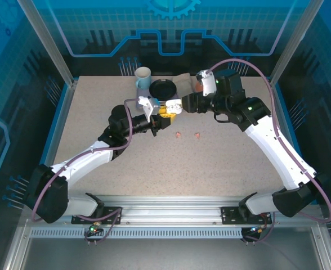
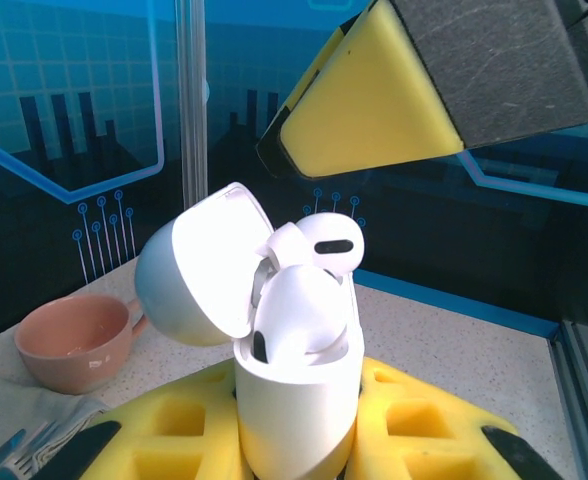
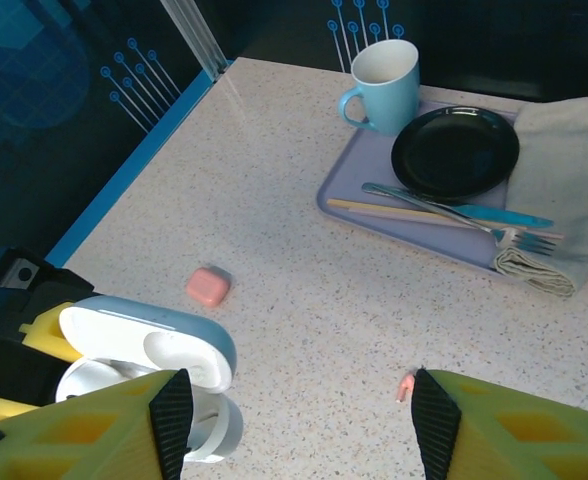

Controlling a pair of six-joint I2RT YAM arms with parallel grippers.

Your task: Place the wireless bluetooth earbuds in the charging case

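at the far edge of the table (image 1: pixel 222 169) we see a lavender tray (image 3: pixel 346 195) carrying a black plate (image 3: pixel 455 152), chopsticks (image 3: pixel 394 212), a fork (image 3: pixel 444 210) and a folded grey cloth (image 3: pixel 564 170), with a light blue mug (image 3: pixel 386 85) at its corner and a pink mug (image 2: pixel 74 345) beside the cloth. a small pink rounded piece (image 3: pixel 208 287) and a pink earbud (image 3: pixel 406 385) lie loose on the table, apart from each other, on the near side of the grippers. our left arm reaches from the near left toward the middle of the table, and the left gripper (image 2: pixel 296 440) is clamped on the lower body of the white charging case (image 2: pixel 304 385), which stands upright with its lid (image 2: pixel 199 275) hinged open. two white earbuds sit in the case's mouth, one (image 2: pixel 299 310) low in its well and the other (image 2: pixel 329 240) standing higher. our right arm arcs in from the near right and bends back leftward. the right gripper (image 3: pixel 302 415) has its fingers apart and holds nothing, with one yellow pad (image 2: pixel 374 100) just above the open case. the table is speckled beige, fenced by aluminium posts and blue-lit panels with a circuit pattern.
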